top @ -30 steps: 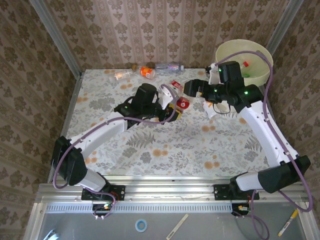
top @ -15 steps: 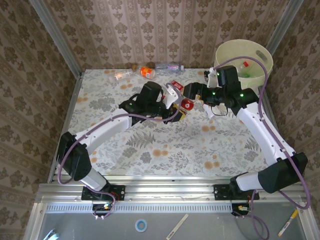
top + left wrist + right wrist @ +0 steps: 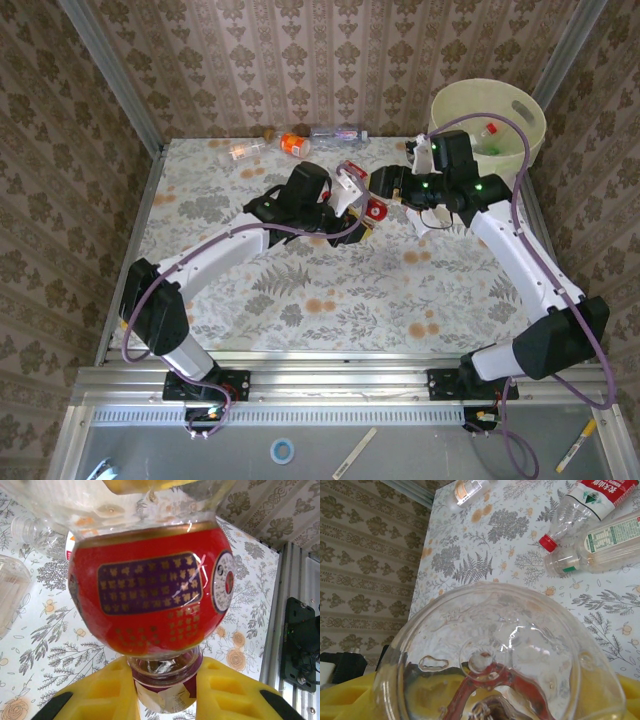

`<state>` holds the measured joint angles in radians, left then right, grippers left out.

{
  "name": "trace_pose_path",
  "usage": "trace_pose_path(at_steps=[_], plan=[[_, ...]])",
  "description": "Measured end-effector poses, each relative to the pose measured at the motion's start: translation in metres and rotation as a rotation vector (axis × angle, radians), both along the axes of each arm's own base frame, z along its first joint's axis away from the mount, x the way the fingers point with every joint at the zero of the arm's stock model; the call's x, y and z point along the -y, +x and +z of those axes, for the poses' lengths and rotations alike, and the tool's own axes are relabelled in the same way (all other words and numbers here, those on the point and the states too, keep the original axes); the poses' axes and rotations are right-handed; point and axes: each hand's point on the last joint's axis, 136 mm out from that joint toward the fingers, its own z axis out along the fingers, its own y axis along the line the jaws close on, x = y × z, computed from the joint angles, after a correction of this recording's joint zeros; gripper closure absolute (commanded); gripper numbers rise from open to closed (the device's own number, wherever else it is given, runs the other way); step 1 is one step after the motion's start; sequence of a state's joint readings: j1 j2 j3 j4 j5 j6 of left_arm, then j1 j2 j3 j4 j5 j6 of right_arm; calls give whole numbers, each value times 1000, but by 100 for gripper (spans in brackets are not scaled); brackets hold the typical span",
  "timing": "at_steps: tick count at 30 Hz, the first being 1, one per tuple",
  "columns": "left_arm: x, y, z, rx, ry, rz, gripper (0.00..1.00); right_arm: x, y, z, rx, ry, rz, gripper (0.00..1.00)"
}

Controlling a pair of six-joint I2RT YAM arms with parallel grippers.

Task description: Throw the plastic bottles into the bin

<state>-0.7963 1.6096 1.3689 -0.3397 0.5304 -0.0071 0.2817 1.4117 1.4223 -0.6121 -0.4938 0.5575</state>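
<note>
Red-label bottle neck sits btwn L fingers (both yellow).

The left arm rises from its base at the near edge, bends at the elbow on the left side, and reaches forward and to the right over the middle of the tabletop. The left end effector points right. In the left wrist view its yellow fingers are clamped on the neck of a bottle.

The right arm climbs from its base along the right side and folds back to the left at the wrist. The right end effector faces the left one, just beside it. Its yellow fingers sit on either side of the bottle's clear base, and whether they press on it cannot be told.
</note>
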Motion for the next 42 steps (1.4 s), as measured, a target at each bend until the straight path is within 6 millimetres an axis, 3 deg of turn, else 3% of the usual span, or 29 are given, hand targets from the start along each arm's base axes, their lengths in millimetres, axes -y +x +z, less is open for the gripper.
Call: trace_pose_path(at_steps=[3,10,12,21,30,36,42], plan=[[0,1,0,3,-1,2,78,0,0,0,-1,-2,1,65],[2,3,4,21,-15,8,34,1,1,5,2,1,-2,72],[4,5,7,26,-25,11,26,1,1,8,7,4,-4,72],[5,7,10,45,-85,23,14,-2,1,11,5,6,4,76],[-6,10,21,61,-145,58,0,-10,-5,16,-5,0,35,77],[-30,25,36,73,-216,134,0,-7,-8,21,-6,-26,38,79],[-66,42,47,66,-283,247,0,5,1,42,59,-62,-13,79]])
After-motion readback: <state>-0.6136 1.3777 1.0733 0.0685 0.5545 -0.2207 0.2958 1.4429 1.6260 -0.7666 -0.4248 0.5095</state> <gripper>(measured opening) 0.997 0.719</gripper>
